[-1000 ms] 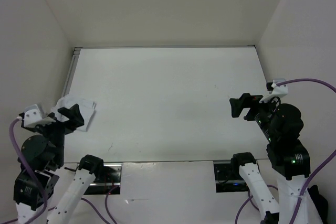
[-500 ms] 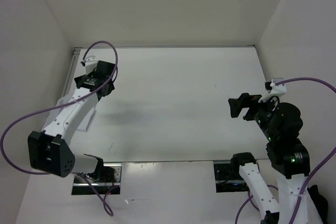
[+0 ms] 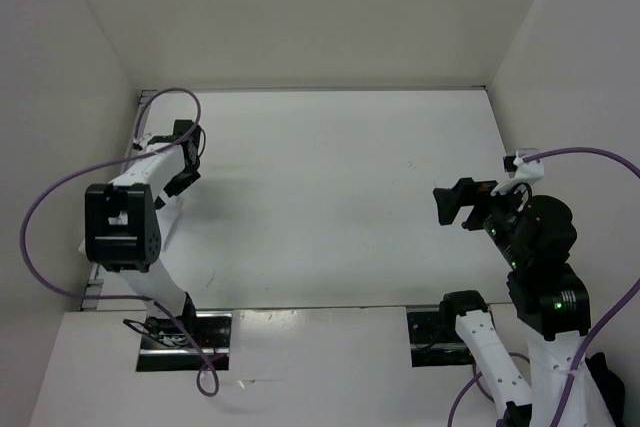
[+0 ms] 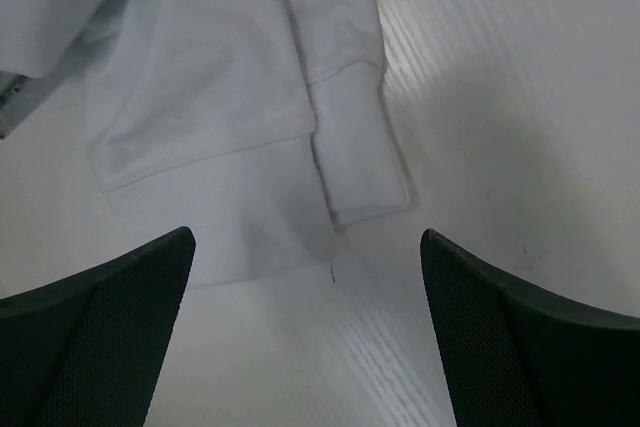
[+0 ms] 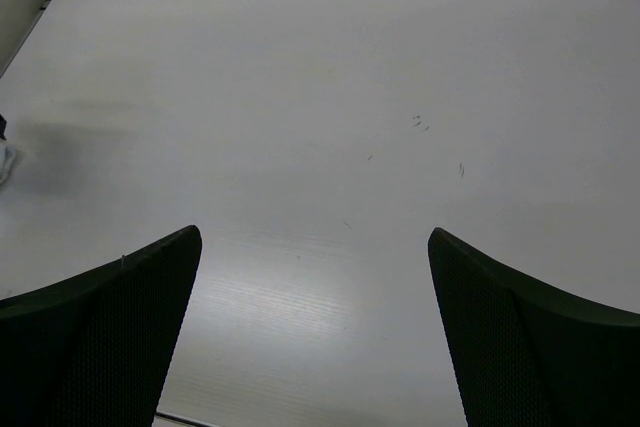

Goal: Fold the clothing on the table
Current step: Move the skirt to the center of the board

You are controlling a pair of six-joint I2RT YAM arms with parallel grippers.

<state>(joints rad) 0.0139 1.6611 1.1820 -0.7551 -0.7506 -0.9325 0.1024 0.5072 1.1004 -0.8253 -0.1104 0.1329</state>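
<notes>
**Over at the left edge: open claw held above the garment**

At the left edge of the table (image 3: 330, 187) in the top view, the left gripper (image 3: 186, 157) is poised over the clothing (image 4: 220, 117), its fingers spread wide with nothing between them. In the left wrist view, the wrinkled white clothing is seen filling the upper left of the frame. A sleeve-like strip is laid down towards the centre, flat on the table. At the right of the top view, the right gripper (image 3: 450, 205) is held above the table, well apart from the clothing, its fingers likewise parted and empty.
</notes>
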